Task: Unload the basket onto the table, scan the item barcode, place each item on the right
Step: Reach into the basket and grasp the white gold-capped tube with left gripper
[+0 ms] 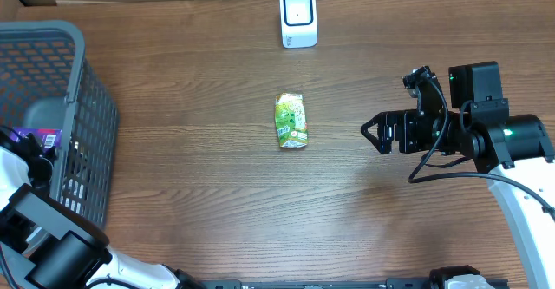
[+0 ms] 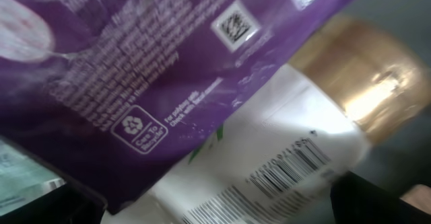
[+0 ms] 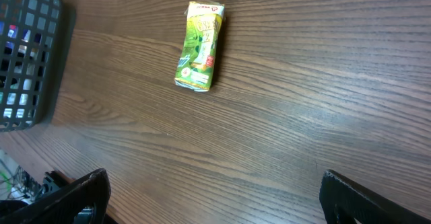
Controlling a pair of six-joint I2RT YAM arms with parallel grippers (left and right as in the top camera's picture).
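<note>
Green carton [image 1: 291,121]: on surface [image 1: 217,202], well apart from right tool [image 1: 371,135], bare wood between.
Right tool: spread, empty.
Left tool [image 2: 209,204]: spread, in basket [image 1: 91,107], over purple pack [image 2: 135,62].
Scanner [image 1: 298,17]: far edge.

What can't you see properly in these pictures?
Green packet: print too small, overhead and right wrist views; no barcode shows.
Basket contents: overhead, mesh wall and picture edge hide most.
Purple packet: left wrist view, edges cut it off, print blurred.
White bottle: left wrist view, purple packet covers part.
</note>
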